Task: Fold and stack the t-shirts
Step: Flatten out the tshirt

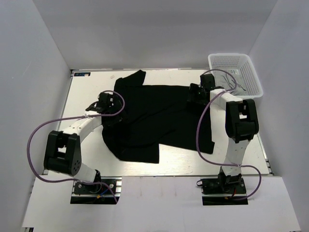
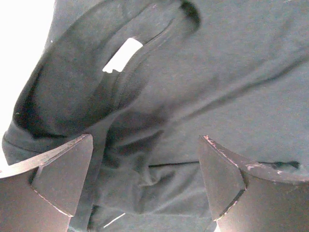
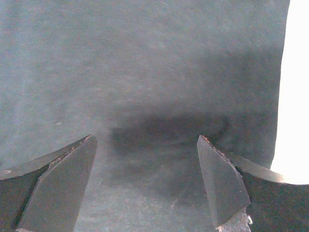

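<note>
A black t-shirt (image 1: 154, 118) lies spread across the middle of the table, one sleeve pointing to the far left. My left gripper (image 1: 112, 107) is open just above its left part, near the collar; the left wrist view shows the collar with a white label (image 2: 123, 54) and rumpled cloth (image 2: 154, 183) between the fingers. My right gripper (image 1: 194, 94) is open over the shirt's far right part; in the right wrist view smooth black cloth (image 3: 145, 96) lies between its fingers, the shirt's edge at right. A light grey shirt (image 1: 231, 76) lies in the basket.
A white mesh basket (image 1: 251, 72) stands at the far right corner of the table. White walls close in the table (image 1: 87, 92) on the left, back and right. Bare table shows to the left of the shirt and along the near edge (image 1: 193, 164).
</note>
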Controlling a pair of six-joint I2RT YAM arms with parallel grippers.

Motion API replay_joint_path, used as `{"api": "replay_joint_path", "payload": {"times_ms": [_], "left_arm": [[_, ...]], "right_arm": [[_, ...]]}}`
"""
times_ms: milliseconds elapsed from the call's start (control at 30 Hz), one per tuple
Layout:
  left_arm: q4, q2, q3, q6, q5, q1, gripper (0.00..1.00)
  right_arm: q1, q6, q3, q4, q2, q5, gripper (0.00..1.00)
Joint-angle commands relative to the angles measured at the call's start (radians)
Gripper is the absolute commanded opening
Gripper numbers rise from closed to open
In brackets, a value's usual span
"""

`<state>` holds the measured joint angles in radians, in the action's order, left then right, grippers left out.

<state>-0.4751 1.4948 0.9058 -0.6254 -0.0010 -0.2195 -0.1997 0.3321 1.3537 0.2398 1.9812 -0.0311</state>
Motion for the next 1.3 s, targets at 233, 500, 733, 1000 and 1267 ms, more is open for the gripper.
{"api": "replay_joint_path", "payload": {"times_ms": [233,500,733,1000,1267], "left_arm": [[0.134,0.076,0.253,0.085,0.149,-0.073,1.00],[0.035,0.533,0.746,0.226,0.182,-0.241,1.00],[-0.108,0.846,1.191,0.380,0.174,-0.356,1.00],[-0.085,0.987,1.331,0.501,0.163,-0.422,1.00],[-0.119,1.101,1.388,0.524,0.145,-0.422,1.00]], "right_arm": [[-0.078,-0.059,-0.226,-0.014,-0.337,0.042,0.90],[-0.109,-0.018,-0.487,-0.016,-0.541,0.056,0.90],[-0.127,-0.065,-0.518,-0.019,-0.568,0.094,0.90],[-0.188,-0.048,-0.631,-0.082,-0.599,0.276,0.90],[-0.236,-0.021,-0.702,-0.076,-0.619,0.281,0.90]]}}
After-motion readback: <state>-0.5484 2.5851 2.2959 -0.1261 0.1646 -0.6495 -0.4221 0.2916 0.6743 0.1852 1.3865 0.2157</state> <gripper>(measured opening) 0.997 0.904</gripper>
